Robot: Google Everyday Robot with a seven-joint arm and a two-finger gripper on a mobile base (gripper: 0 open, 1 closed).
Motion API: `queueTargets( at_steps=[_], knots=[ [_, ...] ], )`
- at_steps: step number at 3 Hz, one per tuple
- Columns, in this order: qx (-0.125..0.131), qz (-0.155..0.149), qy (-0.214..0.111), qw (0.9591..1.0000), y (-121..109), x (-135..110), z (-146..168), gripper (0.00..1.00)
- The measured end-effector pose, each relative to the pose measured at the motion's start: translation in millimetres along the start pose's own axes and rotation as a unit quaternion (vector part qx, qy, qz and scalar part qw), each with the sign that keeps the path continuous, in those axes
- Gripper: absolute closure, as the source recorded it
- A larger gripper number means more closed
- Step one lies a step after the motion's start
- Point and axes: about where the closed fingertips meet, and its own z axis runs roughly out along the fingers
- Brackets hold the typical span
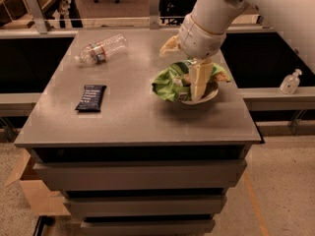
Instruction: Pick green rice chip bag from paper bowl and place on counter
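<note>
The green rice chip bag lies crumpled in the paper bowl on the right half of the grey counter, spilling over the bowl's left rim. My gripper hangs from the white arm directly over the bag, open. One pale finger reaches down in front of the bag into the bowl, and the other sticks out behind it. The arm hides the bag's top middle.
A clear plastic bottle lies on its side at the counter's back left. A dark blue snack bar lies at the left. A sanitizer bottle stands on a ledge at the right. A cardboard box sits on the floor at lower left.
</note>
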Motion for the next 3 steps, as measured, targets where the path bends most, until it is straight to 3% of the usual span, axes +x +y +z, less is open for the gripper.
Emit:
queueTargets(
  at_steps=[2, 3],
  knots=[
    [-0.007, 0.003, 0.002, 1.0, 0.0, 0.3, 10.2, 0.64],
    [0.015, -0.012, 0.004, 0.9998, -5.1, -8.0, -5.9, 0.88]
  ],
)
